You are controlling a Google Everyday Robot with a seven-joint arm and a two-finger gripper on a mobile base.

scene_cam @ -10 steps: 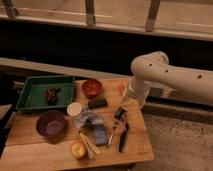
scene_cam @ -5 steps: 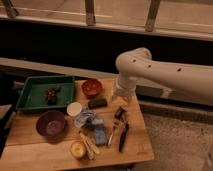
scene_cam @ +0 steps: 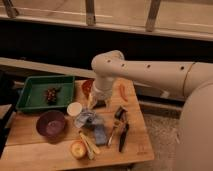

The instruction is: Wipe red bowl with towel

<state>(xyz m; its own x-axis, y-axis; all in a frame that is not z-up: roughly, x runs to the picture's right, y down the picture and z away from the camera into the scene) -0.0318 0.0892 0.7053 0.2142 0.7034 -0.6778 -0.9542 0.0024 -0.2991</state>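
The red bowl [scene_cam: 87, 86] sits on the wooden table [scene_cam: 30, 145] near its back edge, partly hidden behind my arm. The towel [scene_cam: 93, 124], a crumpled grey-blue cloth, lies in the middle of the table in front of the bowl. My gripper [scene_cam: 98, 101] hangs from the white arm just right of the red bowl and above the far end of the towel. It hides a dark block behind it.
A green tray [scene_cam: 35, 89] with a dark cluster stands at the back left. A purple bowl [scene_cam: 50, 123], a white cup [scene_cam: 74, 108], an apple [scene_cam: 78, 148], a banana [scene_cam: 88, 144], black utensils [scene_cam: 121, 127] and an orange carrot [scene_cam: 122, 92] lie around the towel.
My arm has swung left across the table, from over the right part to over the middle, and the gripper now sits next to the red bowl. The objects have not moved.
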